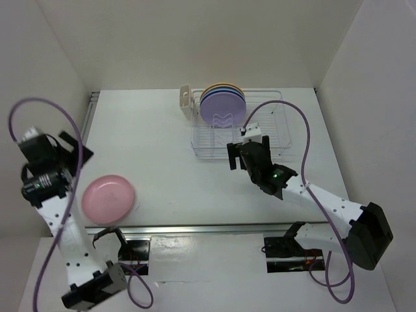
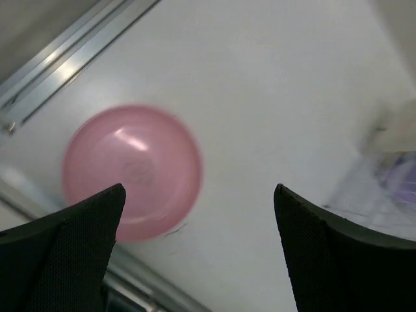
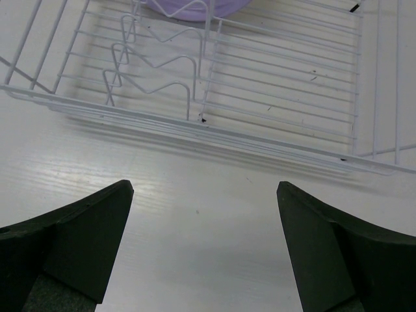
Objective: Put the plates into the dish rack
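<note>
The pink plate [image 1: 108,198] lies flat on the table at the near left; the left wrist view shows it too [image 2: 130,170]. The lilac plate [image 1: 221,107] stands upright in the white wire dish rack [image 1: 273,133], with the light blue, cream and yellow-orange plates [image 1: 229,87] edge-on behind it. My left gripper [image 1: 74,148] is open and empty, raised above and left of the pink plate [image 2: 198,188]. My right gripper [image 1: 242,151] is open and empty just in front of the rack's near rim [image 3: 205,185]. The rack [image 3: 273,78] and the lilac plate's bottom edge [image 3: 188,8] show in the right wrist view.
A small white cutlery holder [image 1: 186,101] hangs on the rack's left end. White walls close the table on the left, back and right. A metal rail [image 1: 214,229] runs along the near edge, close to the pink plate.
</note>
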`<state>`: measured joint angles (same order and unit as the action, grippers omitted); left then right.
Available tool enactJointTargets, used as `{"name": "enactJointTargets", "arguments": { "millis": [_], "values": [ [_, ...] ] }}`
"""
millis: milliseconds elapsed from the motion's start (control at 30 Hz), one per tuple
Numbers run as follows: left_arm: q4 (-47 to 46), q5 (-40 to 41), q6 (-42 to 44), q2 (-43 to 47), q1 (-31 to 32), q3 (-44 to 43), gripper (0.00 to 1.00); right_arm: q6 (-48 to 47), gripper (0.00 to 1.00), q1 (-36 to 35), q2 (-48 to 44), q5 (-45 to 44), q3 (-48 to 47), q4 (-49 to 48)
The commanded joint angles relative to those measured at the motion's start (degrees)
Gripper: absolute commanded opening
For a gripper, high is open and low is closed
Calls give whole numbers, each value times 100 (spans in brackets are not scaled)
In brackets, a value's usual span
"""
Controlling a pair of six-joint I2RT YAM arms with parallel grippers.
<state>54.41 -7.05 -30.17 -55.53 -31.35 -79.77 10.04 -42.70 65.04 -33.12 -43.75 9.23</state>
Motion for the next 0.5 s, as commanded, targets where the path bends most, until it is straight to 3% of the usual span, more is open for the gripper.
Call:
{"name": "enactJointTargets", "arguments": {
  "millis": [0, 133, 167, 267, 467],
  "values": [
    [71, 2251, -418, 770, 15, 1970, 100, 165, 100, 25, -193, 244, -187, -132],
    [-142, 2452, -138, 115, 15, 1615, 100, 165, 100, 25, -325, 192, -187, -27],
    [-228, 2532, 288, -131, 15, 1509, 100, 165, 100, 25, -386, 192, -187, 25],
    [-597, 3365, 546, -730, 165, 1245, 100, 226, 100, 25, -439, 192, -187, 192],
    [-976, 2930, 1338, -1880, 165, 1104, 100, 278, 100, 25, -597, -133, -56, 315]
  ]
}}
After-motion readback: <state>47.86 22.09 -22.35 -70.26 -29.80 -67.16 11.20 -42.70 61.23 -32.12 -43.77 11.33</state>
